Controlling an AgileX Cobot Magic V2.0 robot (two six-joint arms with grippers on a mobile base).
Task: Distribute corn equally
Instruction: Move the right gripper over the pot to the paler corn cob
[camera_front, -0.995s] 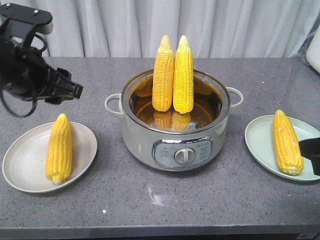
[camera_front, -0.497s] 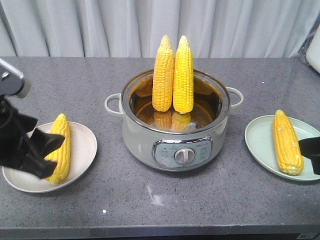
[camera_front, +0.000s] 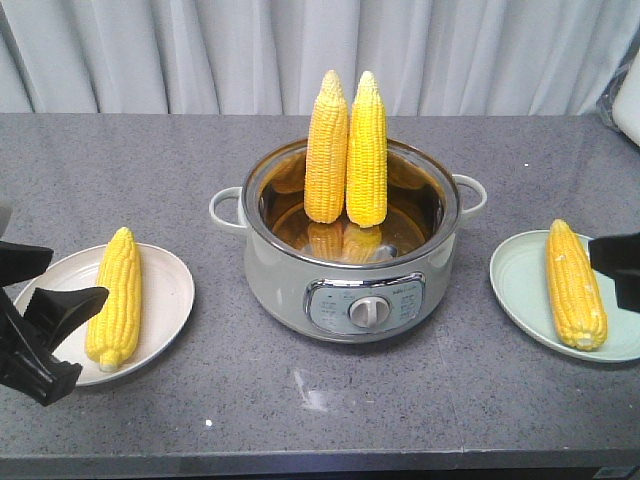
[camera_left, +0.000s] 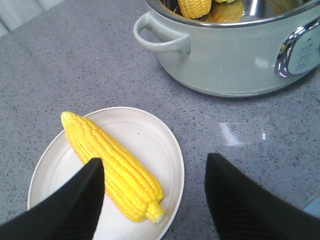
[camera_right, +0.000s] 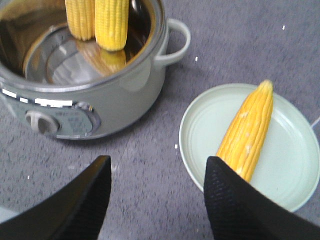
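Front cam: 2 corn cobs (camera_front: 327, 150) upright in pot (camera_front: 280, 290); 1 cob (camera_front: 113, 297) on white plate (camera_front: 165, 300), 1 cob (camera_front: 574, 283) on green plate (camera_front: 515, 275). Wrist cams only: left gripper (camera_left: 152, 165) spread by white plate; right gripper (camera_right: 157, 162) spread, empty.

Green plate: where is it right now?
Front view: the green plate lies on the table's right side, right of the pot, one corn cob on it.

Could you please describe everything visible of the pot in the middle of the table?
The pot is a round, pale grey-green electric cooker with a shiny metal inner bowl, a loop handle on each side and a chrome front panel with one dial. Lidless and upright, it stands on the grey table. Two corn cobs stand on end inside, tips above its rim.
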